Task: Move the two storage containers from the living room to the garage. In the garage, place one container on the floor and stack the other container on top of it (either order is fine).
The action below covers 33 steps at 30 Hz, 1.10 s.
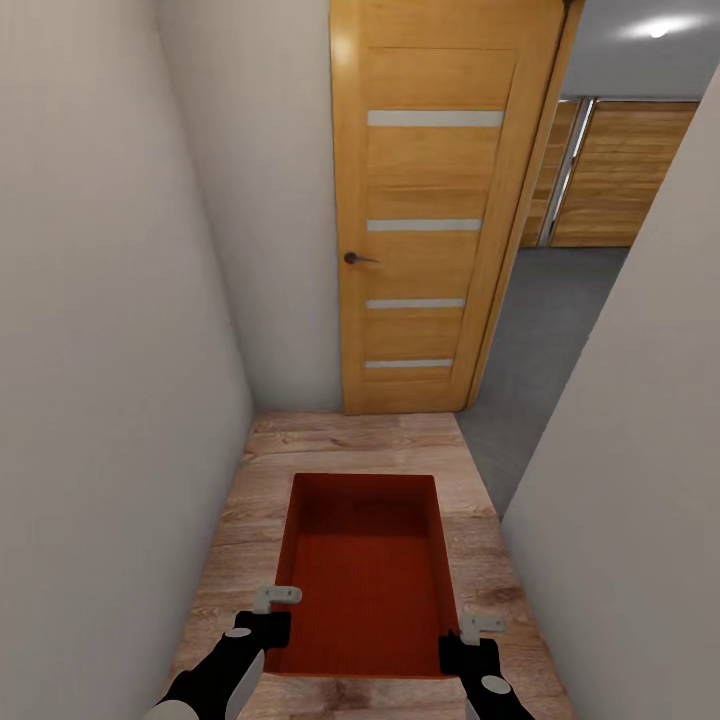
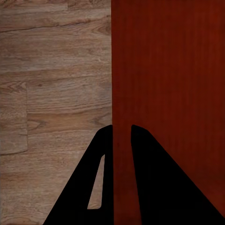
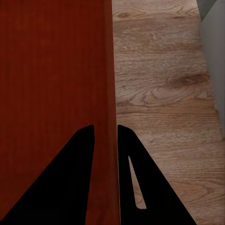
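Narrow hallway, wood plank floor [image 1: 330, 450] underfoot, and an open wooden door [image 1: 435, 210] ahead showing grey concrete floor [image 1: 540, 330] beyond. I'm not carrying yet: the storage container [image 1: 365, 575] rests on the floor between my arms, empty. My left gripper [image 2: 122, 129] pinches its left wall, my right gripper [image 3: 106, 127] its right wall, jaws narrow on both. Next I'd lift it and steer right through the doorway, minding the walls.

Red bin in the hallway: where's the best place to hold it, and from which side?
Hold the red bin by its two long side walls near the end closest to the robot, coming from above. It is open-topped with thin upright walls, so each pincer can straddle one. That is how it stands: left pincer over the left wall, right pincer over the right wall.
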Available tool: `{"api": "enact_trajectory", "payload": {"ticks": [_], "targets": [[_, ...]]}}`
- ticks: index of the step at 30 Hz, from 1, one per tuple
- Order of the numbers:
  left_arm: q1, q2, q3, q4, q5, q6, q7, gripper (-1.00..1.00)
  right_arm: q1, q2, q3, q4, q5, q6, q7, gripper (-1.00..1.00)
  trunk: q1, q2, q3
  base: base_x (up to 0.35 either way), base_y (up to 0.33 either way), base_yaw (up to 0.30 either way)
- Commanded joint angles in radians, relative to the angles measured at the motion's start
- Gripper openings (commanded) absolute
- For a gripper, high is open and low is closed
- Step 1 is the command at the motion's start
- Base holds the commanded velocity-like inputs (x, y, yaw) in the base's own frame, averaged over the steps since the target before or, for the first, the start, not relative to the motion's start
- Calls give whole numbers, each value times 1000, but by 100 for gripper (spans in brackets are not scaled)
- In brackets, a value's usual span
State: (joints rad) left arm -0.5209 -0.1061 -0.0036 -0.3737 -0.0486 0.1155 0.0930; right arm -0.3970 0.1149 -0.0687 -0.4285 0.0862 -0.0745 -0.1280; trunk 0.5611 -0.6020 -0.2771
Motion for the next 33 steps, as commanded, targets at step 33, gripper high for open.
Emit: {"api": "enact_trajectory", "payload": {"ticks": [33], "targets": [[-1, -9, -10, -5, -1, 8, -31, -100, 0, 2, -10, 4, 3, 15, -13, -100, 0, -1, -1, 195, 0, 0]]}}
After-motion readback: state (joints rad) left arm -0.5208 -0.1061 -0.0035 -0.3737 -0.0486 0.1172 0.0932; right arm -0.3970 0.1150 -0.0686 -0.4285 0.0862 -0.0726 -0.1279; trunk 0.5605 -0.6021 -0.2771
